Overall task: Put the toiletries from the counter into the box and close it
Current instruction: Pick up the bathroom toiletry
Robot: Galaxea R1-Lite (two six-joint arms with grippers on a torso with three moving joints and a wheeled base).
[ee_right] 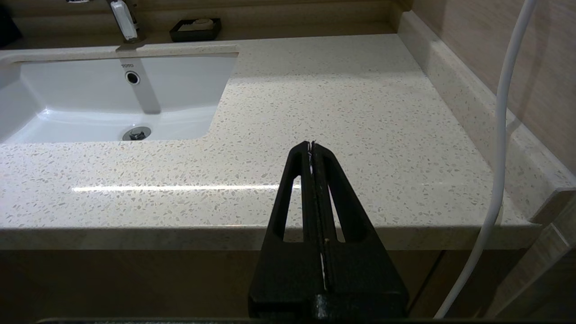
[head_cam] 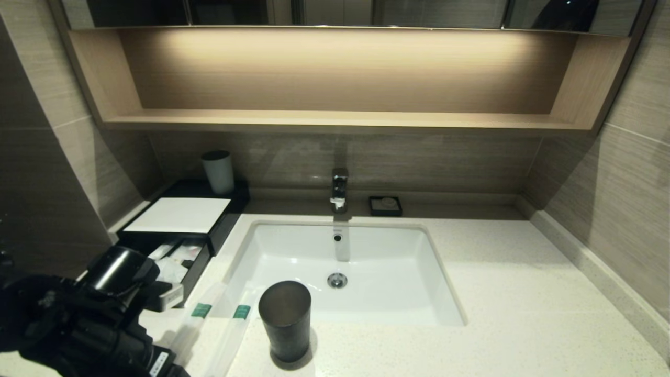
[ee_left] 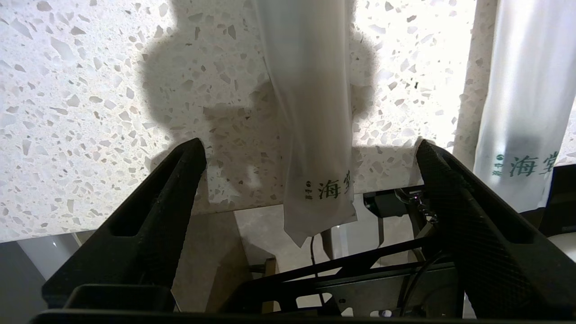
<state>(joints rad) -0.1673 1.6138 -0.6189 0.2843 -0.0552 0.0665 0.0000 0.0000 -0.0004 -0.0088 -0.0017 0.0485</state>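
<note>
The left gripper (ee_left: 310,148) is held wide open around one long white plastic-wrapped packet (ee_left: 310,112), ready for grabbing

Low in my head view, just right of centre-left, a dark tapered cup (head_cam: 285,319) stands upright in front of the basin (head_cam: 293,246). At the basin's far rim I see the chrome tap (head_cam: 339,189), and just right of it a small black soap dish (head_cam: 385,206). Upper left, a pale cup (head_cam: 218,171) stands upright. Above runs a lit wooden shelf (head_cam: 335,120).
</note>
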